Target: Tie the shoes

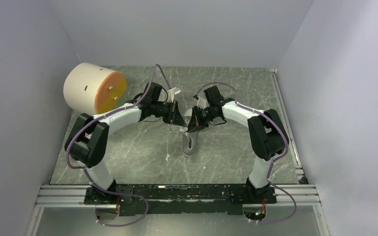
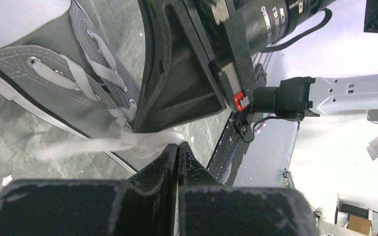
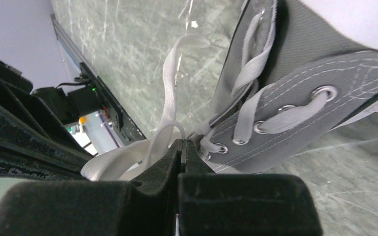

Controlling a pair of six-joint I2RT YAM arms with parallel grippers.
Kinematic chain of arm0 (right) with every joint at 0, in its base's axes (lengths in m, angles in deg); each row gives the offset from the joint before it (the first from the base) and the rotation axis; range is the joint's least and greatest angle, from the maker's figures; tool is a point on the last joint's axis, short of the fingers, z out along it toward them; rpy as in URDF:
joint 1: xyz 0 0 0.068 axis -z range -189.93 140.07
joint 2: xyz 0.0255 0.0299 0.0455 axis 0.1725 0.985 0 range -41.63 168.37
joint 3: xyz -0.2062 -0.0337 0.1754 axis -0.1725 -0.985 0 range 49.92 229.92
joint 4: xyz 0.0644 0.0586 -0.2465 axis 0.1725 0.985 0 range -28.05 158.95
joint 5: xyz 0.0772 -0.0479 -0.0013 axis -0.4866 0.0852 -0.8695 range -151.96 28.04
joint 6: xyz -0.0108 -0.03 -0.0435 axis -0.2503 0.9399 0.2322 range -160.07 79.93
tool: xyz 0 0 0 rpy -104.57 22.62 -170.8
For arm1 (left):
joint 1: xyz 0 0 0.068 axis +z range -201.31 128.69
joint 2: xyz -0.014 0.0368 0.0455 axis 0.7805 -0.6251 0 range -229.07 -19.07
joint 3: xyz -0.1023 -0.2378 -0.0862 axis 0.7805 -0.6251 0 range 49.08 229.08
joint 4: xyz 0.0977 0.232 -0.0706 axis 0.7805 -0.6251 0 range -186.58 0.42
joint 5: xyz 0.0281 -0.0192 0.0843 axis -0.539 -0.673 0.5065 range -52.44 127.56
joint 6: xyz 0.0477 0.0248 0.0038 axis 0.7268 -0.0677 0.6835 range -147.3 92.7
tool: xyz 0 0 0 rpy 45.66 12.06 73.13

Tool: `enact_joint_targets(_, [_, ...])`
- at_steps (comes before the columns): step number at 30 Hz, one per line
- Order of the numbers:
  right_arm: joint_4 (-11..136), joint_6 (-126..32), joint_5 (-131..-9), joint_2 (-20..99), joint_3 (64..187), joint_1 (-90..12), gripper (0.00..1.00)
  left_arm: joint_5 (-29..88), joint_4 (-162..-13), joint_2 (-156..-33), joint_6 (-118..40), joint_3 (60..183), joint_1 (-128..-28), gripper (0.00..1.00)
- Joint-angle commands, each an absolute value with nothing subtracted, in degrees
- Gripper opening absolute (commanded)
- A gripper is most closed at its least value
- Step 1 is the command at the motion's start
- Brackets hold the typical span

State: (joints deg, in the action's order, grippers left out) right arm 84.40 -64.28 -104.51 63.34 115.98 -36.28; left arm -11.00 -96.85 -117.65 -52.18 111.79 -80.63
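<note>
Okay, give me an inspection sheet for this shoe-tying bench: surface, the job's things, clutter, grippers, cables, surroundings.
Surface: green-grey marbled table, a few white flecks.
Job's things: grey shoe mid-table; white laces threaded through the eyelets, no bow seen.
Clutter: cream drum with an orange end, on its side, far left.
Grippers: left gripper shut on the laces; right gripper shut on the laces; both at the shoe.
Cables: purple cables run along both arms.
Surroundings: plain pale walls on three sides; metal rail at the near edge.
</note>
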Motion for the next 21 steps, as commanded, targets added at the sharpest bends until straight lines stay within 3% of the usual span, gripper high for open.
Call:
enact_joint_targets(1, [89.23,-60.85,-109.60,64.56,117.49,-36.47,0.00,-13.47,-96.19,-120.56,-51.93,115.17,-80.14,0.05])
enact_joint_targets(11, [89.68,-60.59,-108.55,64.31,117.37,-35.38,0.00,-14.52,-99.59,-128.18,-47.19,120.07,-79.51,0.05])
enact_joint_targets(21, [91.41,-59.79,-105.48,64.18,119.43,-34.90,0.00,-14.65,-93.03,-129.60,-51.98,115.44,-78.46,0.05])
